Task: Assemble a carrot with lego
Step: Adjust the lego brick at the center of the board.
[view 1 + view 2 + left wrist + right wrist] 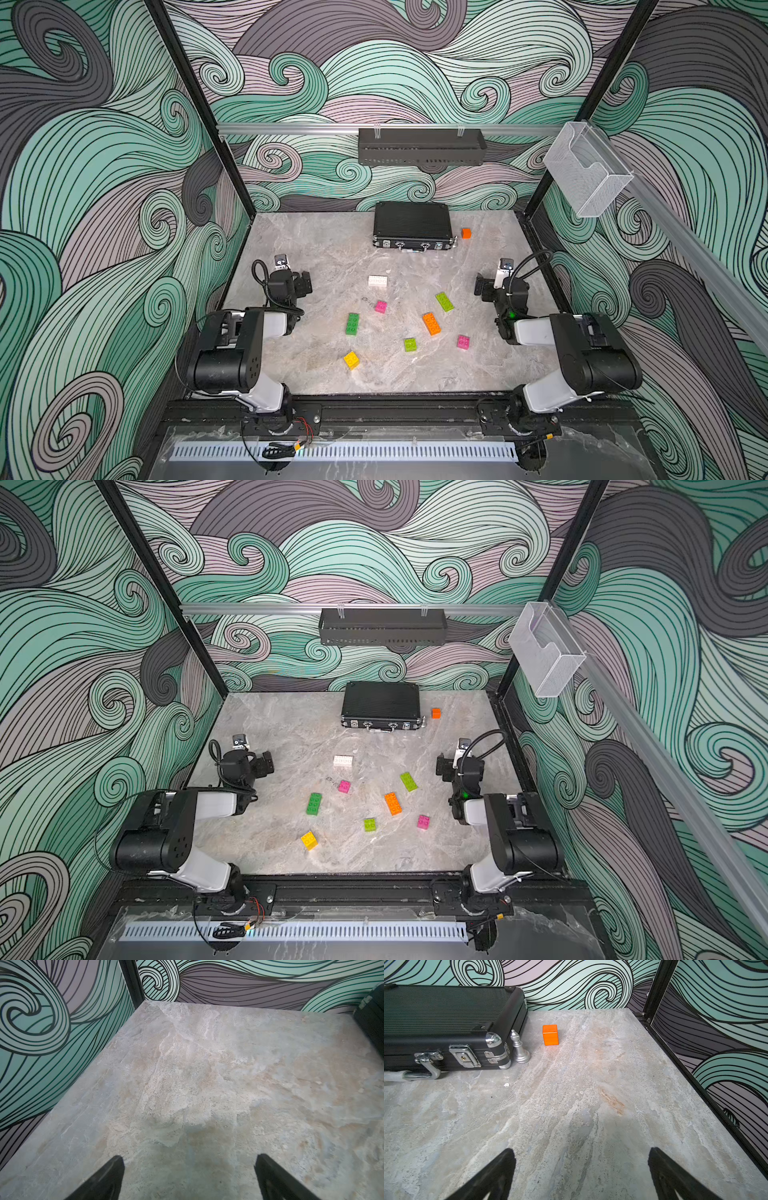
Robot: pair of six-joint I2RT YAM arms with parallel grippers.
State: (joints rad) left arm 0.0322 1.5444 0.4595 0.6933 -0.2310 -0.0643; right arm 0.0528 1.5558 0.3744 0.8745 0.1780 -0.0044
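Eight chunky studded plastic bricks lie loose on the grey marbled tabletop (316, 249) between my two arms. Each sits by itself, and none is joined to another, so no carrot stands yet.

Farthest left, my left claw (306, 281) hovers over the slab near the left wall, jaws spread wide and holding nothing. The left wrist view shows only bare stone beyond its black fingertips (116, 1165).

Next comes the yellow square brick (351, 360), nearest my base, with the dark green long brick (352, 324) a little beyond it. The white long brick (377, 281) lies farthest out of the eight, and the left pink square brick (380, 307) sits near it on my side.

Right of the middle are the small lime square brick (410, 344), the orange long brick (432, 323) lying aslant, and the lime long brick (445, 301), also aslant just beyond the orange one. The right pink square brick (463, 342) follows.

My right claw (480, 286) hovers near the right wall, likewise spread wide and empty.

At the back, well apart from the bricks, the flat black ribbed case (412, 226) with metal latches lies by the far wall. A silver chess bishop (519, 1049) stands at its right front corner, and a small plain orange cube (466, 233) sits just right of that.
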